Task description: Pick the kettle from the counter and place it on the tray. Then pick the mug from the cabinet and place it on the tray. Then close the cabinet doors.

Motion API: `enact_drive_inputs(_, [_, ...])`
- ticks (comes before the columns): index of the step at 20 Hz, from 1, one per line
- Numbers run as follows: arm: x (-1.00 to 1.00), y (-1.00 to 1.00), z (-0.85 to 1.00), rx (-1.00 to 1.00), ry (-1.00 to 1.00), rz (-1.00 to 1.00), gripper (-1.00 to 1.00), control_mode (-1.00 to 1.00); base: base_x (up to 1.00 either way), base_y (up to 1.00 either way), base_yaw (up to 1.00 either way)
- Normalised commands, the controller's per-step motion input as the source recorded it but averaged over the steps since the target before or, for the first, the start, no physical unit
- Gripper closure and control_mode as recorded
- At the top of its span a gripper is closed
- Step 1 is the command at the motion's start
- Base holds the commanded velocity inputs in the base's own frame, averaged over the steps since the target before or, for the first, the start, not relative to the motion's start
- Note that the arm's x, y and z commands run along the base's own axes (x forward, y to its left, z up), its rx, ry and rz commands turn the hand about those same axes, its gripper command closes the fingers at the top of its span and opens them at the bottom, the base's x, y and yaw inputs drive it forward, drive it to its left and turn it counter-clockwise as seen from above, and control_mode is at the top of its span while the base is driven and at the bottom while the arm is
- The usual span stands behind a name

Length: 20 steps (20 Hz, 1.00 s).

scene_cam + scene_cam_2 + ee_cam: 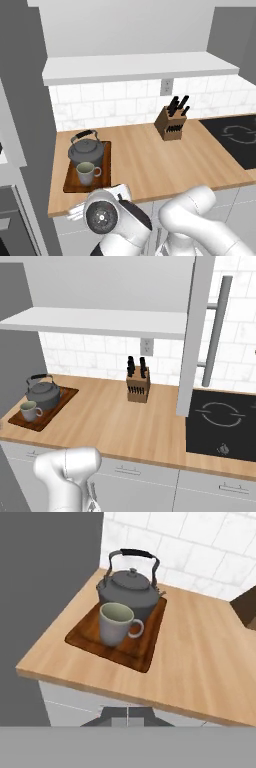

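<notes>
— Gripper (128, 716) first: we are keeping it pinched closed on nothing, low in front of the counter (210, 662) edge, looking at the tray (145, 649).

— Where are the kettle (127, 589) and mug (116, 623) sitting?

— Both are resting on the tray at the left end of the counter, kettle at the far side by the wall, mug just in front of it and nearer us, close together; we cannot tell if they touch.

— So what are we still facing?

— We are judging both placements finished. A cabinet door (197, 331) is standing open, edge-on, right of the knife block (138, 383), so closing the doors is remaining.
</notes>
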Motion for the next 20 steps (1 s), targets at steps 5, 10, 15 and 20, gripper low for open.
enact_drive_inputs(5, [-0.16,0.01,0.2,-0.02,0.18,-0.37,1.0,-1.0,0.0,0.0,0.0])
enact_drive_inputs(10, [-0.38,-0.01,0.06,-0.08,0.08,-0.1,1.0,-1.0,0.0,0.0,0.0])
enact_drive_inputs(15, [-0.72,-0.07,-0.03,-0.09,-0.1,0.0,1.0,-1.0,0.0,0.0,0.0])
enact_drive_inputs(20, [-0.35,-0.01,0.17,0.0,-0.09,0.01,1.0,-1.0,0.0,0.0,0.0])
